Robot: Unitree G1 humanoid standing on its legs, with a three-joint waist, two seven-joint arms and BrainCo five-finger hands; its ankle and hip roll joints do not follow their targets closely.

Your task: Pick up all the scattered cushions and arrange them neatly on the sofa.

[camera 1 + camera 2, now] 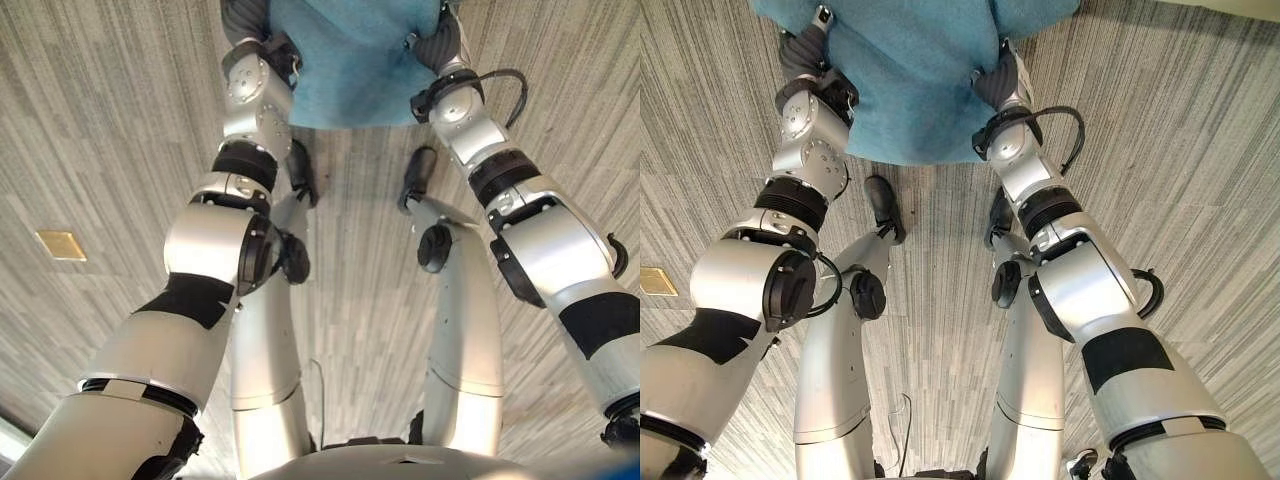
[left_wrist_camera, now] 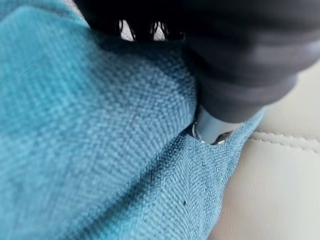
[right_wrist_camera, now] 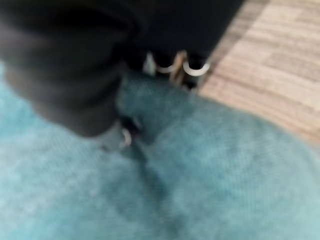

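Left hand (image 2: 235, 75) and right hand (image 3: 75, 75) both press into a teal cushion (image 1: 915, 80), one at each side edge; fingers dig into the fabric, so both look clenched on it. Cushion held up in front of robot, above grey striped carpet floor (image 1: 100, 130). No writing legible. Beige sofa seam (image 2: 285, 142) just beside cushion edge; small tan square (image 1: 60, 245) on floor, well apart.
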